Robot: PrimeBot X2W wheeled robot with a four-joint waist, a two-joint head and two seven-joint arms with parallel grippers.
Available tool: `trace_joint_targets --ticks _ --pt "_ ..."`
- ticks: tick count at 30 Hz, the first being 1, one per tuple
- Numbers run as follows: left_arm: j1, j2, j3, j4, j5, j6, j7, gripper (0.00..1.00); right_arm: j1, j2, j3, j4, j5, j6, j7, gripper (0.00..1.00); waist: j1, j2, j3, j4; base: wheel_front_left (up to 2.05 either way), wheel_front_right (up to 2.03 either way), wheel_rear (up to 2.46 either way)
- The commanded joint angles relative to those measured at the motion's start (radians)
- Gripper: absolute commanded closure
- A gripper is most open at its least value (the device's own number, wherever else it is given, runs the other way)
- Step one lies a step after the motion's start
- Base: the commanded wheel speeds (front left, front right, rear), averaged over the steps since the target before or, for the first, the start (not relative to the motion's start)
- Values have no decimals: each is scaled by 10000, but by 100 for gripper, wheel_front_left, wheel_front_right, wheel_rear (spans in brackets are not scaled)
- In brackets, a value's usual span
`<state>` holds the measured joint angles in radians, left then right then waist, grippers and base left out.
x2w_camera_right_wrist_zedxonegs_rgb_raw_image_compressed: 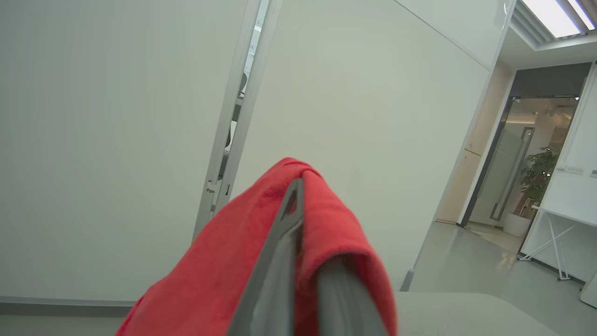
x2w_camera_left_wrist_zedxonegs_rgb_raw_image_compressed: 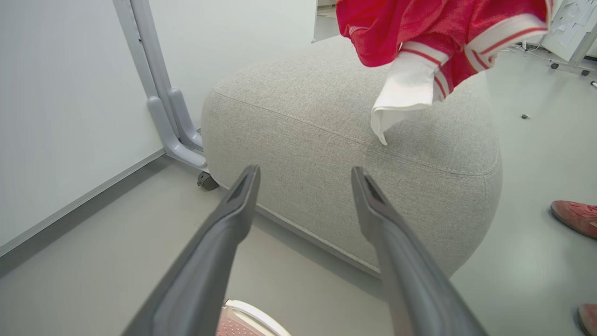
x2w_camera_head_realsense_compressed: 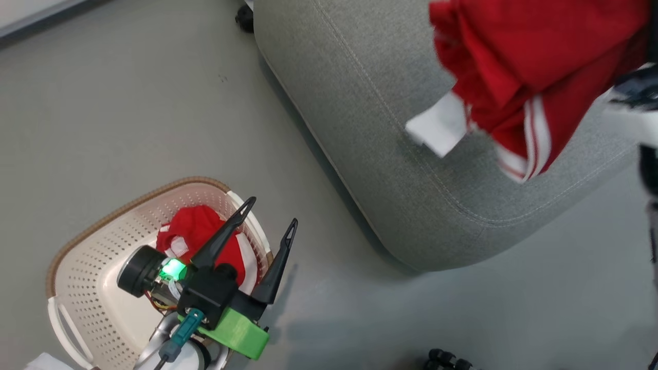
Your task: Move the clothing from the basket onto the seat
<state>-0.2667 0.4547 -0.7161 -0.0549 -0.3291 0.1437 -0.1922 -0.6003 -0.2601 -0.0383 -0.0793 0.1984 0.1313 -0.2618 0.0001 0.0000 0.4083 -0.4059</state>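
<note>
Our right fingers (x2w_camera_right_wrist_zedxonegs_rgb_raw_image_compressed: pixel 280 261) pinch a red garment (x2w_camera_head_realsense_compressed: pixel 534 56) above the grey seat (x2w_camera_head_realsense_compressed: pixel 360 103); next we should lower it and release. Meanwhile our left fingers (x2w_camera_head_realsense_compressed: pixel 226 231) spread empty over the basket (x2w_camera_head_realsense_compressed: pixel 87 272) and its second garment (x2w_camera_head_realsense_compressed: pixel 198 228).

1. The hanging red garment (x2w_camera_head_realsense_compressed: pixel 534 67) is motion-blurred, and the head view's top edge cuts it.
2. Its cloth covers one finger of the right claw (x2w_camera_right_wrist_zedxonegs_rgb_raw_image_compressed: pixel 301 205).
3. The wrist of the left claw (x2w_camera_head_realsense_compressed: pixel 272 210) hides part of the basket (x2w_camera_head_realsense_compressed: pixel 82 272) and of the second garment (x2w_camera_head_realsense_compressed: pixel 193 228) inside.
4. A shoe (x2w_camera_left_wrist_zedxonegs_rgb_raw_image_compressed: pixel 576 217) is cut by the picture's edge.

Grey floor (x2w_camera_head_realsense_compressed: pixel 128 103) bears basket (x2w_camera_head_realsense_compressed: pixel 82 267), seat (x2w_camera_head_realsense_compressed: pixel 360 103), seemingly a wheeled stand (x2w_camera_left_wrist_zedxonegs_rgb_raw_image_compressed: pixel 149 84)
</note>
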Motion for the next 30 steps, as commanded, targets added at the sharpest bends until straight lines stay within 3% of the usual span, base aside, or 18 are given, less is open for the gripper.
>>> trace_joint_targets --ticks 1,3,8,17,18,19,20,21,26,30 --pt "-301 169 26 -139 114 -28 106 0 -547 -188 -294 120 -83 -10 -49 100 -1 0 1946 -5 0 0 0" --pt "-479 244 12 -335 191 -85 255 0 -1263 -685 -839 390 -160 -10 -49 100 -1 0 2325 256 0 0 0" --pt "-986 250 102 -431 289 -164 254 0 -2241 -1219 -1519 1631 -365 -10 -38 100 -1 0 2959 977 0 0 0" --pt "-1684 -131 165 50 333 -246 -85 0 -2134 -722 -2048 4700 -313 -10 -38 100 -1 0 3409 1917 0 0 0" --pt "-1693 -173 153 122 309 -252 -135 0 -2026 -618 -2171 4915 -330 -12 -38 94 -1 0 3396 1979 0 0 0" --pt "-1702 -213 135 190 292 -262 -165 0 -1950 -539 -2302 5060 -367 -12 -38 80 -1 0 3368 2028 0 0 0" --pt "-1705 -288 112 287 256 -259 -231 0 -1768 -394 -2434 5219 -437 -10 -38 13 -1 0 3298 2096 0 0 0" --pt "-1696 -330 103 367 237 -257 -271 0 -1650 -266 -2554 5255 -452 -10 -38 0 -1 0 3239 2131 0 0 0" --pt "-1471 -564 60 870 71 -285 -460 0 -629 540 -3134 4934 -680 -12 -38 0 -1 0 2679 2130 0 0 0" --pt "-1238 -807 93 1388 -5 -221 -645 0 622 1104 -2960 4300 -1028 -10 -38 0 -1 0 1890 2109 0 0 0"
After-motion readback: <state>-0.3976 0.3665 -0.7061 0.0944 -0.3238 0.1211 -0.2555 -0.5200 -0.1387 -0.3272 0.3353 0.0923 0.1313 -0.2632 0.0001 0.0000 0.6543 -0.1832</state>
